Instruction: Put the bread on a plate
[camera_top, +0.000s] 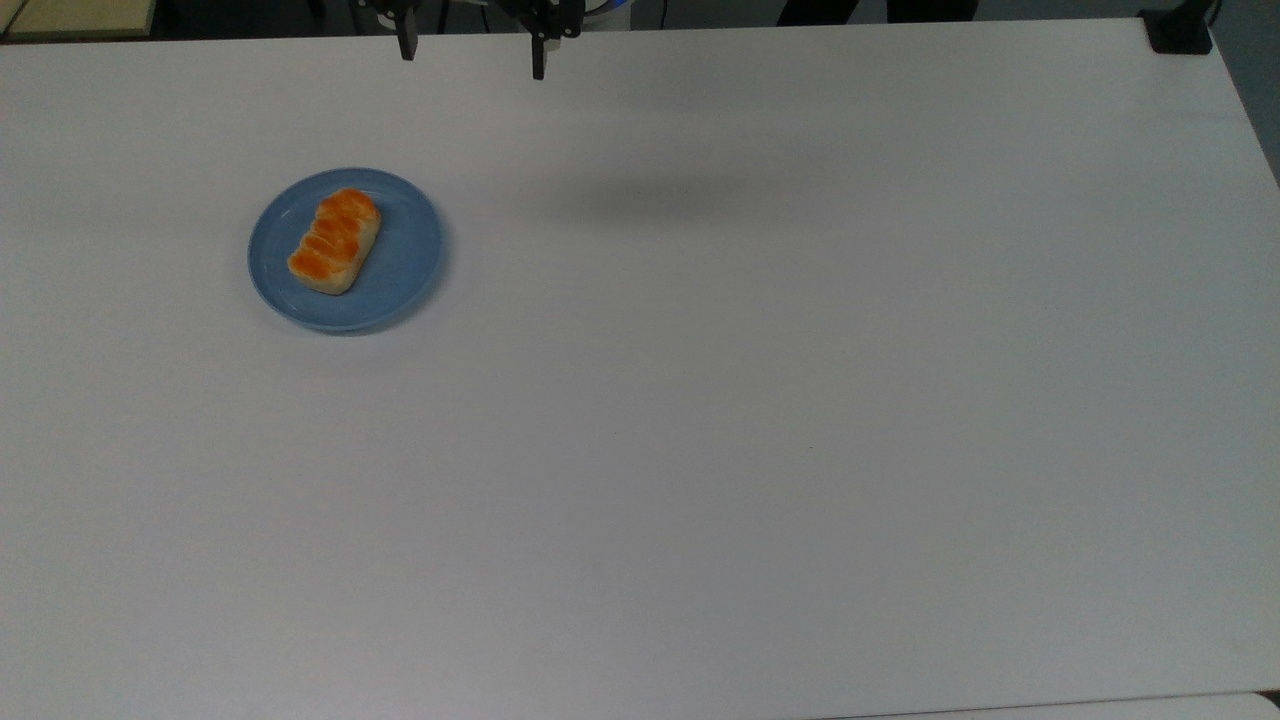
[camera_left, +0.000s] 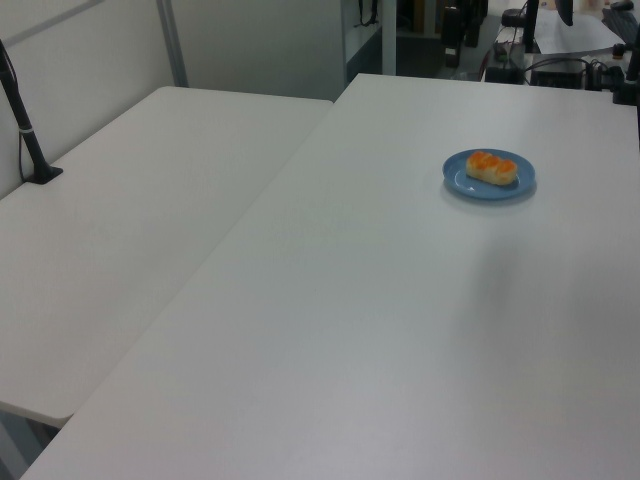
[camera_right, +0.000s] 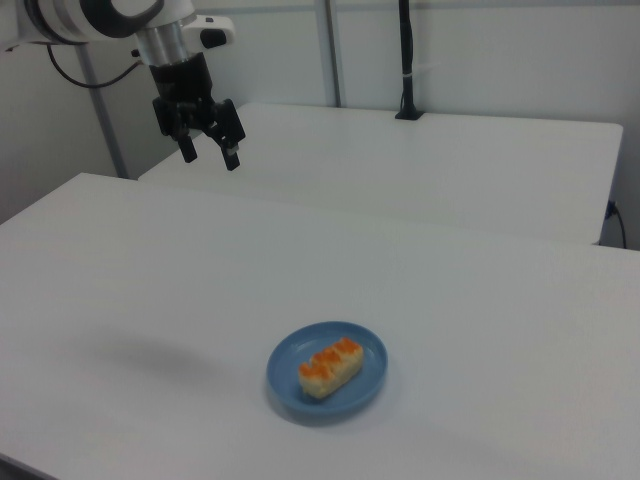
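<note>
Bread (camera_top: 334, 241): a small oblong roll with a glossy orange-brown ridged top and pale cream sides. It lies flat on the plate, long axis running diagonally in the top view.

Plate (camera_top: 400, 262): round, light blue, shallow, with a raised rim. It stands on the white table (camera_top: 760, 420) toward the top view's left. The bread sits inside the rim, slightly off centre toward the top view's left.

Handling, judged: the roll is probably light and somewhat soft. The glazed top looks slick, while the cream sides look matt and should offer better friction. A hard pinch could dent it.

Grasp site, judged: across the short width, pads on the two long cream sides near mid-length, with the jaws set square to the diagonal axis. An end-on hold would leave the roll free to pivot.

Gripper (camera_right: 208, 153): the two fingers stand spread apart with nothing between them. It hangs high above the table in the right view.

Bread relative to gripper: well apart. In the right view the gripper is at upper left and the bread at lower centre. In the top view the fingertips (camera_top: 539, 66) show at the far edge, to the right of the plate.

Task status, judged: the bread rests on the plate, free of the gripper, so the placement looks complete.
</note>
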